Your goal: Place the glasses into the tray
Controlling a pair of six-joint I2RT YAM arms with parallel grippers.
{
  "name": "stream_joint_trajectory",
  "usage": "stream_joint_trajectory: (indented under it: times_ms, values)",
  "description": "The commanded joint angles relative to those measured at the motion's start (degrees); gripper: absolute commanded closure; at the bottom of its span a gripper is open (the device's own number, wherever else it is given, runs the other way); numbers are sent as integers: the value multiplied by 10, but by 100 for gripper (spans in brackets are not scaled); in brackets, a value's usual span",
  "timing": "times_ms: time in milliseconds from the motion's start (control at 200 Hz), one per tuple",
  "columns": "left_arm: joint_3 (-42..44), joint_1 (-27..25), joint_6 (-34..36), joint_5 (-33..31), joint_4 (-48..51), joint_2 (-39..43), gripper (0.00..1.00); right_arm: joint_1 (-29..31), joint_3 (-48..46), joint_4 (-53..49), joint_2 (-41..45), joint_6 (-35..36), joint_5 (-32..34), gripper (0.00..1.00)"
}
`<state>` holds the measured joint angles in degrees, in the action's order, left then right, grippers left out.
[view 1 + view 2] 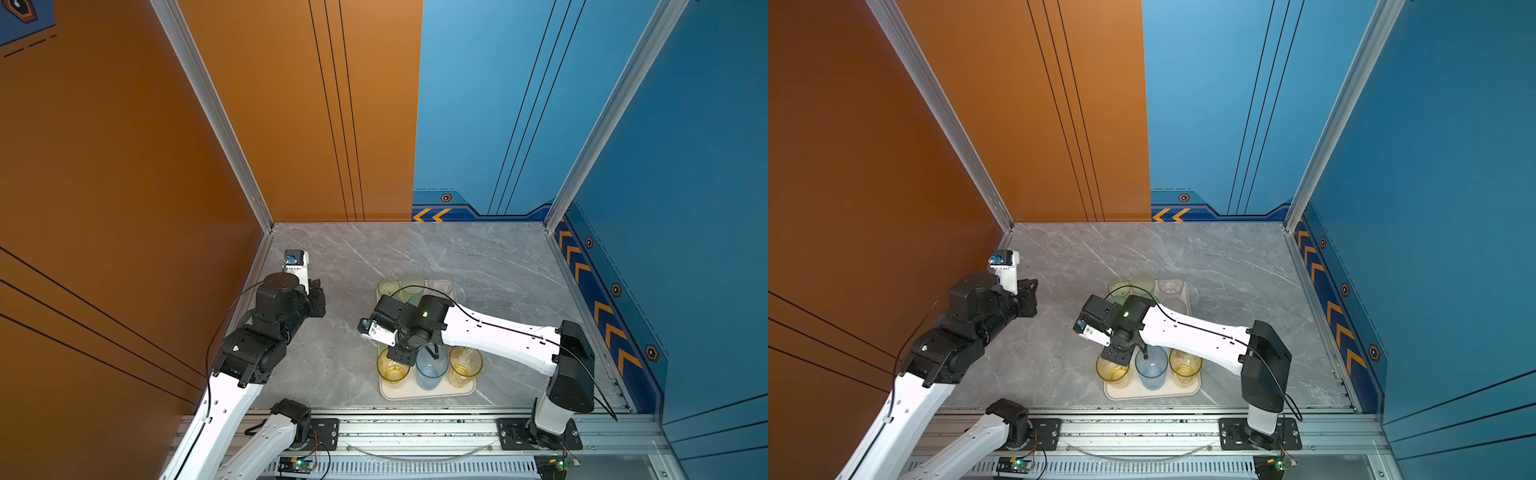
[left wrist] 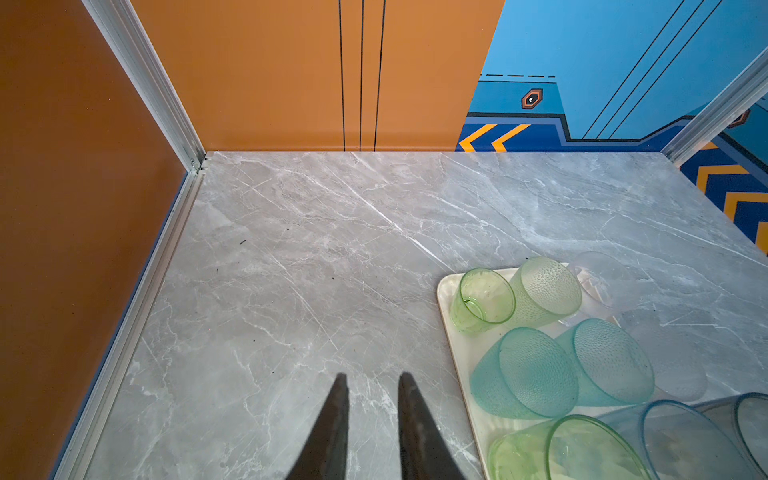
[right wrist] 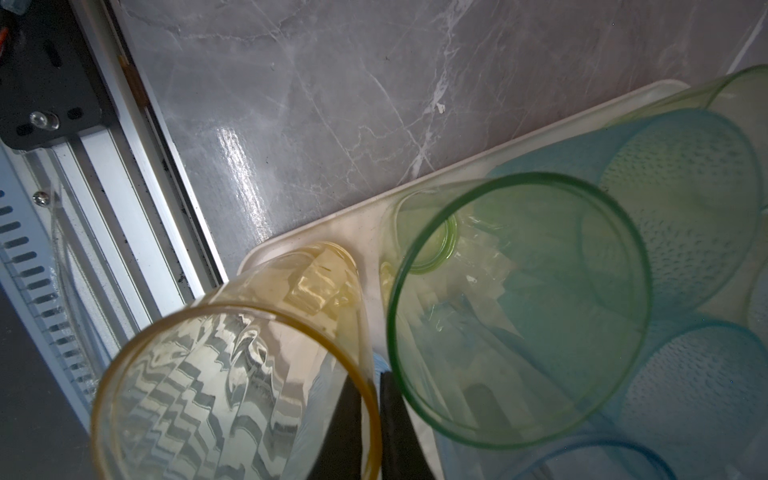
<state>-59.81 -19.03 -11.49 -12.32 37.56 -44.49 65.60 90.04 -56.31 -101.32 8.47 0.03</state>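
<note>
The left arm point(image 1: 232, 374) stands folded at the side, the left end effector point(image 2: 373, 377) narrowly parted and empty. The right arm point(image 1: 498, 332) reaches toward the middle, wrist angled down, the right end effector point(image 3: 370, 379) showing only a slit between its fingers.

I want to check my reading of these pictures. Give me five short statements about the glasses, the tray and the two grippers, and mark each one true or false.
1. The left gripper is over bare table and holds nothing. True.
2. The tray touches the orange wall. False: it lies mid-table, apart from every wall.
3. In the tray's near row, a blue glass stands between the left yellow glass and the right yellow glass. True.
4. One glass lies on the table outside the tray. False: every glass in view stands in the tray.
5. The right gripper is over the tray, at the left yellow glass. True.
</note>
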Motion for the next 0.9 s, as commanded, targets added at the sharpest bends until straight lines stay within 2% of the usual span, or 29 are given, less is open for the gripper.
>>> stream_joint_trajectory:
  times_ms: [0,891]
  values:
    - [-16,7,-2,12,8,-1,77,-3,-9,5,24,-14,-10,86]
    - [-14,7,-3,13,9,-6,77,-2,-18,5,61,-17,-21,84]
